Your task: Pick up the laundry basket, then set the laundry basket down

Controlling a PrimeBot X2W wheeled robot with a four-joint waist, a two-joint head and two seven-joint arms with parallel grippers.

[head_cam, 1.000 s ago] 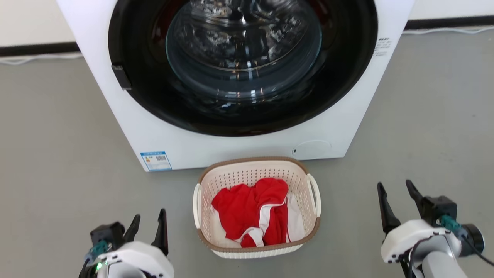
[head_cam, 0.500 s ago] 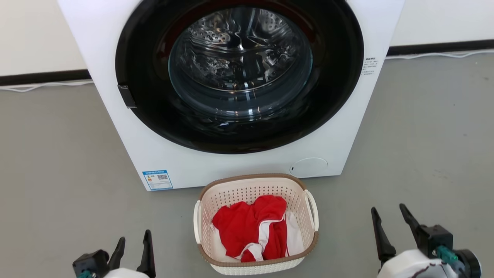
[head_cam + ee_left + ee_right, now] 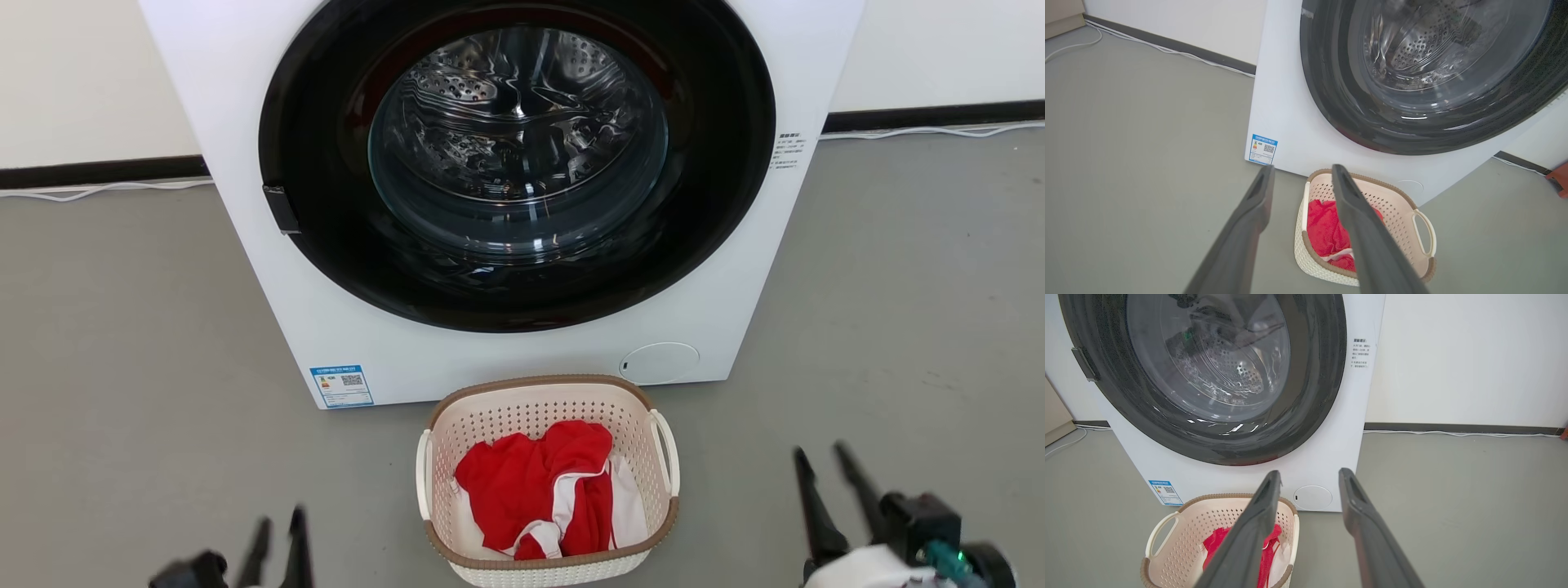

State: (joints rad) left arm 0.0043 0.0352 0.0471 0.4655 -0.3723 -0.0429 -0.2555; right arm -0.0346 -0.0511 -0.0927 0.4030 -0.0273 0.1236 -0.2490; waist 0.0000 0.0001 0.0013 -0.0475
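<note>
The laundry basket (image 3: 539, 380) sits on the floor (image 3: 122, 367); left tool (image 3: 282, 518) at eight o'clock, right tool (image 3: 820, 456) at four, both spread, touching nothing.

Washer (image 3: 490, 359): 1. Basket (image 3: 539, 380): 1, just before washer; handles (image 3: 423, 474): 2. Red garment (image 3: 522, 482): 1. Blue label (image 3: 343, 385): 1, on washer front. Round cap (image 3: 660, 363): 1, on washer front. Grippers: 2, left gripper (image 3: 280, 517) and right gripper (image 3: 819, 448).
</note>
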